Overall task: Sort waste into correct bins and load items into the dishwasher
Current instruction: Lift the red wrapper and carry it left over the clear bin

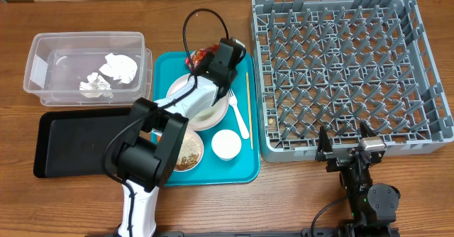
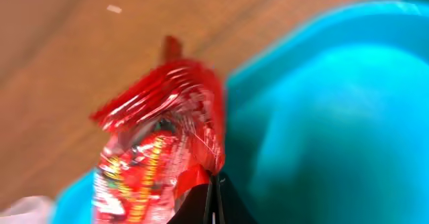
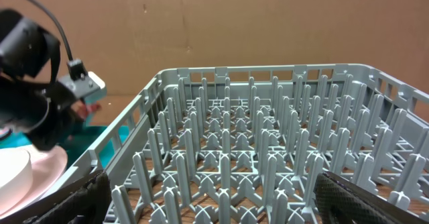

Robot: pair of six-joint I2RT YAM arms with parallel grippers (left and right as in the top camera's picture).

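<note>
So far only napkins (image 1: 119,67) are binned. Left jaws pinch the red wrapper (image 2: 161,130) at 12 o'clock on the tray (image 1: 241,167); right jaws gape empty, rack (image 1: 333,150) bare

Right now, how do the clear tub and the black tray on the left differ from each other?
The clear tub is see-through, while the black tray is opaque. The clear tub has tall walls and the black tray is shallow. The clear tub holds crumpled white napkins, but no waste shows in the black tray. Both are rectangular, with similar footprints, and they lie side by side.
</note>
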